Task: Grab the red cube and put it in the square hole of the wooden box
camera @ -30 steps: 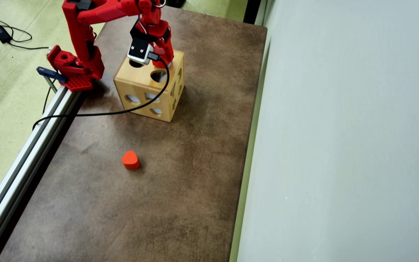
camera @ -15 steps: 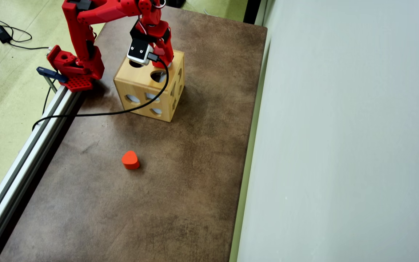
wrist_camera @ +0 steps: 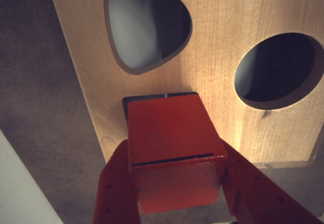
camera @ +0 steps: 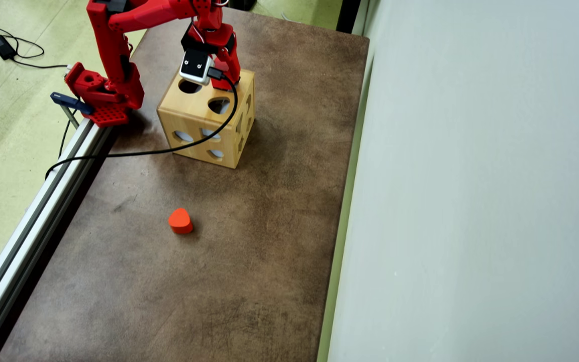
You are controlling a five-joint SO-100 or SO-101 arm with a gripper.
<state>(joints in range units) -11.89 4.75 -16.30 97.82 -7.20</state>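
Note:
In the wrist view my red gripper (wrist_camera: 174, 163) is shut on the red cube (wrist_camera: 169, 133), one finger on each side. The cube hangs right over the square hole (wrist_camera: 152, 97) in the top of the wooden box (wrist_camera: 223, 57), and covers most of it; only a dark edge of the hole shows behind the cube. In the overhead view the gripper (camera: 224, 75) stands over the far part of the box top (camera: 204, 108), and the cube shows in part beside the wrist camera.
The box top also has a rounded-triangle hole (wrist_camera: 147, 24) and a round hole (wrist_camera: 278, 69). A red rounded-triangle block (camera: 180, 221) lies on the brown table in front of the box. A black cable (camera: 169, 148) drapes over the box. A pale wall (camera: 470, 201) stands at the right.

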